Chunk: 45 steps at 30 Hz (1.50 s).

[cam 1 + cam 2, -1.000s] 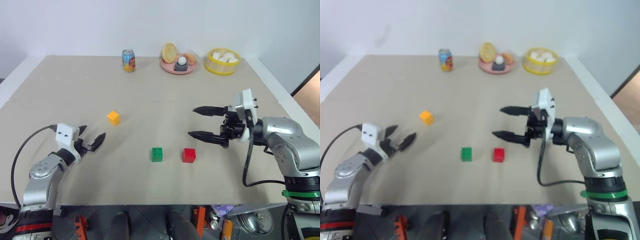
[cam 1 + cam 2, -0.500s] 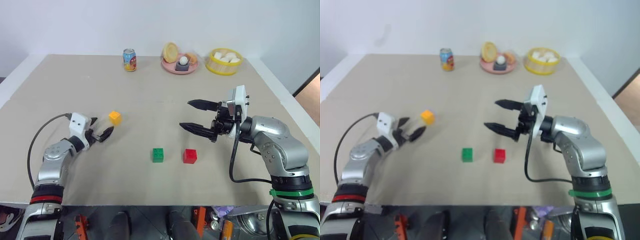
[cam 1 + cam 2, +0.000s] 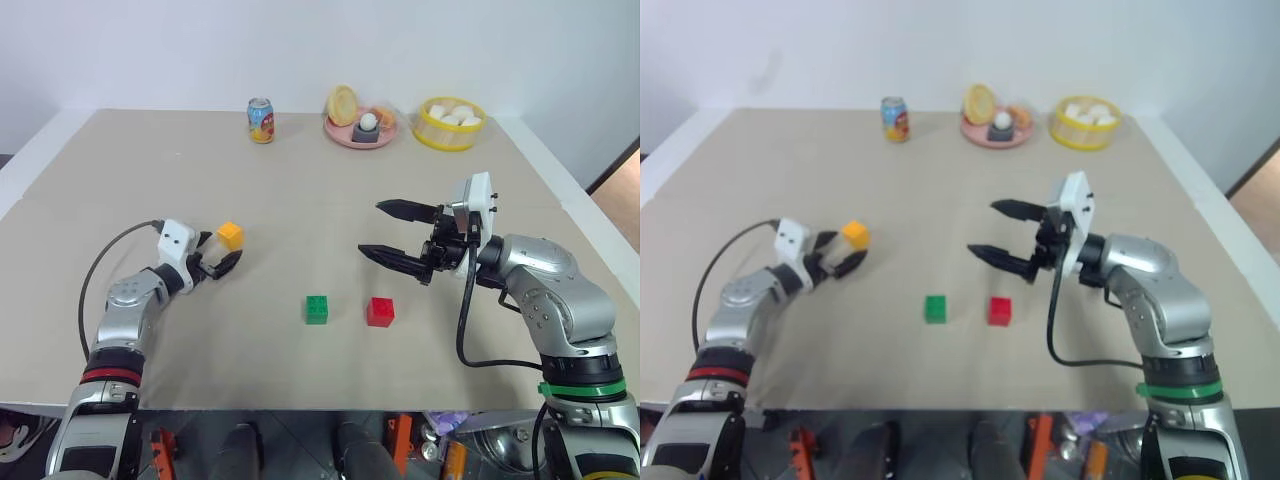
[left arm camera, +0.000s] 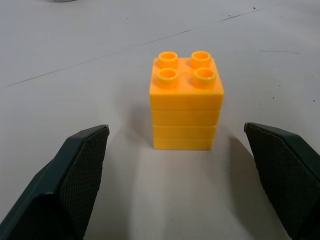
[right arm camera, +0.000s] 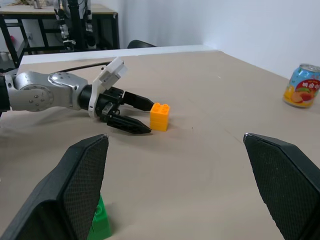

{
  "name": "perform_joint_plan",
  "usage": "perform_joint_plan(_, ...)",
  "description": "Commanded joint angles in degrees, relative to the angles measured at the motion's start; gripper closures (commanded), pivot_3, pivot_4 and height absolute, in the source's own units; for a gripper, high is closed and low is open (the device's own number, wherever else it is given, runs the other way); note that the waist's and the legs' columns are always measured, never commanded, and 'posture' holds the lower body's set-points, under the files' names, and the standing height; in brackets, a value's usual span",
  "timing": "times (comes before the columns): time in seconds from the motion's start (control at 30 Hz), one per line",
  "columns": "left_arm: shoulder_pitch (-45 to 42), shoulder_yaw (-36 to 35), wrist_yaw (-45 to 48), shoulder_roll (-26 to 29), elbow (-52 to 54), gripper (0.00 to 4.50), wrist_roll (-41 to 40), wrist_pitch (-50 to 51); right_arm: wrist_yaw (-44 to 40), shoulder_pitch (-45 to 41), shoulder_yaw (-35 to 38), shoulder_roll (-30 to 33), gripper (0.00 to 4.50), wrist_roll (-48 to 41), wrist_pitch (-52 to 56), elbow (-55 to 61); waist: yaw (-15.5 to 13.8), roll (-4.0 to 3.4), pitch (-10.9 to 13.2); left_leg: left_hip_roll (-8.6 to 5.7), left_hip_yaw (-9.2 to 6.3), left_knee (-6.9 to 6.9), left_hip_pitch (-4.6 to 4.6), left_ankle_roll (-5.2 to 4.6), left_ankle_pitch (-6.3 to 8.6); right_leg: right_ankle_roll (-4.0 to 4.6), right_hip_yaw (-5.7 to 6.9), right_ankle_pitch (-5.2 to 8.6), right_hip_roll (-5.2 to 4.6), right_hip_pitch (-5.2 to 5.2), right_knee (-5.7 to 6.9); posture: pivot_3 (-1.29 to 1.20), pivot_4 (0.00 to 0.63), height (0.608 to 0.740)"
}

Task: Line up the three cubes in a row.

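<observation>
Left gripper [image 3: 222,260]: released, fingers spread wide and level just above the tabletop [image 3: 300,190], its tips reaching to the near side of the yellow-orange cube [image 3: 230,236], not touching it.
Left wrist view: the yellow-orange cube stands upright, studs up, just beyond the two fingertips [image 4: 85,150] and centred between them, with bare tabletop on each side.
Right gripper [image 3: 385,232]: released, empty, fingers wide apart, held above the tabletop and pointing toward the robot's left, well apart from all cubes.
Green cube [image 3: 316,309]: on the tabletop near the front edge, around the middle.
Red cube [image 3: 379,311]: just to the right of the green cube, a small gap between them, in line with it.
Yellow-orange cube, relative to the pair: farther back and well to the left, out of their line.
Far edge: soda can [image 3: 260,120], pink plate [image 3: 357,135] with food, yellow basket [image 3: 447,124] holding white lumps.
</observation>
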<state>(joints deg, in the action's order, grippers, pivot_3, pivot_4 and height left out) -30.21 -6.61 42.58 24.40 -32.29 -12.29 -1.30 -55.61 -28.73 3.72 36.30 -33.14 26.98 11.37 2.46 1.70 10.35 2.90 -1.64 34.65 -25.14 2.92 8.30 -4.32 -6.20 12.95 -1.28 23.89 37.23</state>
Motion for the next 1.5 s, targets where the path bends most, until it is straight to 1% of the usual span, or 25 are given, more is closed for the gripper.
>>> perform_joint_plan(0.03,-1.73,0.77,-0.56,-1.34,-0.43,0.02,0.44,-0.97,0.64,-0.52,1.32,-0.11,0.00,-0.83,-0.60,2.52,-0.14,0.00,0.00,-0.01,0.00,0.01,0.00,0.00,0.00,-0.01,0.00,0.00,-0.01,-0.02,0.00,0.00,0.150,0.740)
perform_joint_plan(0.13,-1.92,0.35,-1.05,-1.91,-0.75,0.02,0.39,-0.75,0.77,-0.22,1.25,0.05,0.00,-0.55,-0.89,2.24,-0.30,0.00,0.00,-0.03,0.01,0.06,0.00,0.02,-0.03,-0.04,0.00,-0.01,-0.05,-0.06,0.00,0.00,0.150,0.740)
perform_joint_plan(0.17,-2.00,0.23,-1.30,-2.04,-0.97,0.26,0.45,-0.79,0.84,-0.10,1.29,0.08,0.00,-0.61,-0.87,2.24,-0.30,0.00,0.00,-0.04,0.01,0.08,0.00,0.02,-0.03,-0.04,0.00,-0.01,-0.05,-0.07,0.00,0.00,0.150,0.740)
perform_joint_plan(0.23,-2.20,0.02,-1.91,-2.23,-1.75,0.81,0.63,-0.98,0.93,0.07,1.39,0.14,0.00,-0.67,-0.85,2.26,-0.31,0.00,0.00,-0.04,0.01,0.09,0.01,0.02,-0.04,-0.04,0.00,-0.02,-0.05,-0.08,0.00,0.00,0.150,0.740)
perform_joint_plan(0.3,-2.60,0.01,-1.87,-2.42,-2.53,1.57,0.67,-1.30,0.99,0.10,1.50,0.07,0.00,-0.85,-0.76,2.15,-0.32,0.00,0.00,-0.04,0.00,0.09,0.02,0.01,-0.05,-0.04,0.02,-0.03,-0.05,-0.10,0.00,0.00,0.150,0.740)
perform_joint_plan(0.33,-3.09,0.12,-2.20,-2.56,-3.04,1.81,0.91,-1.34,0.98,0.01,1.41,0.01,0.00,-0.76,-0.84,1.95,-0.34,-0.01,0.00,-0.04,0.00,0.09,0.02,0.00,-0.06,-0.04,0.03,-0.03,-0.06,-0.10,0.00,0.00,0.150,0.740)
perform_joint_plan(0.47,-4.47,0.80,-2.14,-3.20,-3.82,3.21,1.36,-0.49,0.92,-0.66,1.15,-0.17,0.00,-0.76,-0.77,1.43,-0.65,-0.01,0.00,-0.04,0.00,0.09,0.04,-0.04,-0.16,-0.06,0.05,-0.09,-0.06,-0.15,0.00,0.00,0.150,0.740)
perform_joint_plan(0.67,-4.83,1.02,-1.87,-3.58,-2.92,3.24,1.36,-0.07,0.71,-1.01,1.09,-0.21,0.00,-0.72,-0.83,1.00,-0.71,-0.01,0.00,-0.05,0.01,0.09,0.01,0.11,-0.28,-0.07,0.05,-0.10,-0.09,-0.20,-0.03,0.00,0.150,0.740)
perform_joint_plan(0.8,-4.15,0.68,1.05,-2.68,1.23,3.24,-0.47,0.47,0.53,-0.79,1.04,-0.09,0.00,-0.68,-0.83,1.15,-0.69,0.00,0.00,-0.05,0.00,0.06,-0.02,0.12,-0.28,-0.09,0.05,-0.08,-0.08,-0.16,-0.03,0.00,0.150,0.740)
perform_joint_plan(0.87,-2.66,0.83,6.51,-1.22,7.08,3.24,-3.46,1.51,-0.06,-0.68,1.29,0.47,0.00,-1.16,-0.36,1.39,-0.54,0.00,0.01,-0.05,0.01,0.02,-0.07,0.12,-0.28,-0.07,0.05,-0.07,-0.08,-0.10,-0.04,0.00,0.150,0.740)
perform_joint_plan(0.93,-0.12,1.91,13.58,1.36,12.39,3.24,-5.46,1.02,-1.80,-0.31,1.70,1.98,0.00,-2.28,0.90,1.82,-0.40,0.00,0.00,-0.03,0.03,-0.10,-0.10,0.13,-0.28,-0.02,0.04,-0.02,-0.07,-0.01,-0.04,0.00,0.150,0.740)
perform_joint_plan(1.07,4.59,3.03,23.94,6.36,19.32,3.24,-9.20,2.38,-7.09,1.96,2.55,6.26,0.00,-3.90,1.86,3.17,0.15,-0.01,0.01,0.01,0.03,-0.31,-0.05,0.13,-0.27,0.08,0.05,0.12,-0.05,0.02,-0.03,0.00,0.150,0.740)
perform_joint_plan(1.17,8.11,4.59,30.75,10.42,22.17,3.24,-9.94,2.30,-9.67,3.60,3.34,8.96,0.00,-5.02,2.16,4.24,0.23,-0.01,0.01,0.03,0.04,-0.32,-0.05,0.14,-0.20,0.12,0.05,0.23,-0.05,0.03,-0.03,0.00,0.150,0.740)
perform_joint_plan(1.33,10.22,6.11,36.20,13.02,21.48,3.24,-9.17,0.46,-9.59,4.16,3.73,9.58,0.00,-5.82,2.29,5.33,0.24,-0.01,0.01,0.06,0.06,-0.21,-0.05,0.14,-0.20,0.16,0.08,0.17,-0.05,0.04,-0.03,0.00,0.150,0.740)
perform_joint_plan(1.5,9.20,5.81,36.90,12.28,18.36,3.24,-9.69,0.84,-8.37,4.75,3.60,9.30,0.00,-6.62,3.00,7.28,0.24,-0.01,0.01,0.06,0.11,-0.11,-0.05,0.14,-0.20,0.16,0.07,0.10,-0.10,0.04,-0.03,0.00,0.150,0.740)
